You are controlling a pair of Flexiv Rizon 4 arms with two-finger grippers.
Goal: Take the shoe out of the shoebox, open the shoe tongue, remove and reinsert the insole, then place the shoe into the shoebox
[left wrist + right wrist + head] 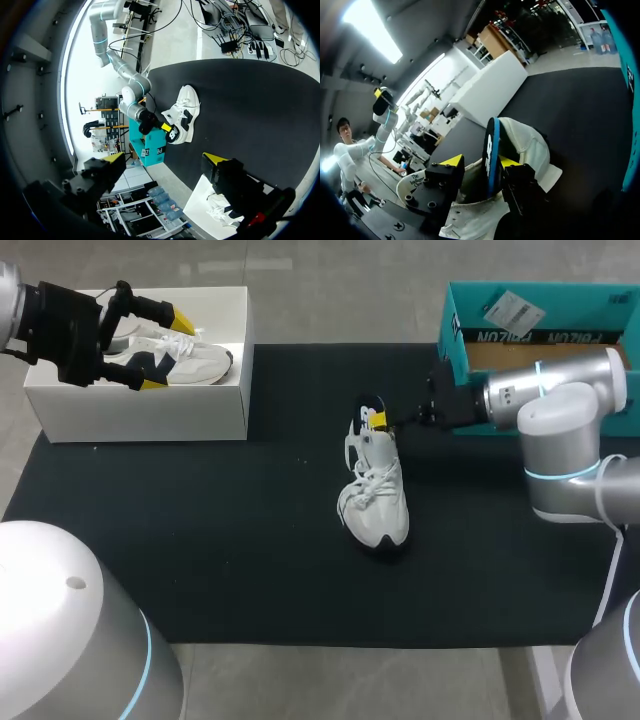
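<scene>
A white sneaker lies on the black mat, toe toward me, heel toward the back. My right gripper is at its heel opening. In the right wrist view the right gripper is open around a blue-edged insole that stands on edge in the sneaker; the insole is close to one finger, with a gap to the other. My left gripper hangs wide open and empty above the white shoebox. In the left wrist view the left gripper looks across at the sneaker.
A second white sneaker lies inside the white shoebox at the back left. A teal shoebox stands at the back right, just behind my right arm. The mat stretches bare in front of the sneaker.
</scene>
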